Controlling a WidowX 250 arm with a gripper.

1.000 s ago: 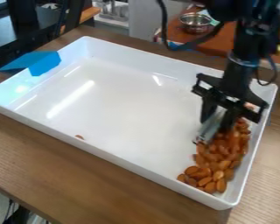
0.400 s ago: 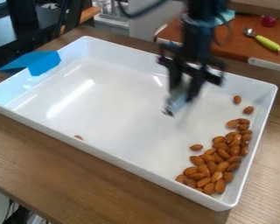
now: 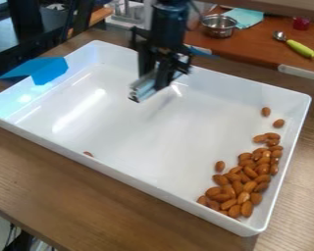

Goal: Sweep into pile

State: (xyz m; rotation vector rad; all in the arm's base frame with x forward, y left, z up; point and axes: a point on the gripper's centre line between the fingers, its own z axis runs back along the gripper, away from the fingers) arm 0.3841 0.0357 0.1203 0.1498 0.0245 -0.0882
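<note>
My gripper [image 3: 154, 82] hangs over the back part of the white tray [image 3: 140, 188], left of its middle, shut on a silvery bar-like tool [image 3: 143, 89] that slants down to the left. Brown almonds [image 3: 249, 171] lie heaped in the tray's right front corner and along the right wall. Two single almonds [image 3: 266, 112] rest farther back near that wall. Another almond [image 3: 220, 166] lies just left of the heap. A small brown piece [image 3: 88, 154] sits by the front wall at left, partly hidden by the rim.
Blue tape [image 3: 49, 70] covers the tray's left back edge. Behind the tray, a brown table [image 3: 258, 46] holds a metal bowl [image 3: 219, 26], a light blue cloth [image 3: 245, 17], and a spoon with a yellow-green handle [image 3: 300, 48]. Raised walls surround the tray floor.
The gripper has moved from the almonds at right to the back left, carrying the tool. The heap looks more spread along the right wall, and the almond beside it has turned.
</note>
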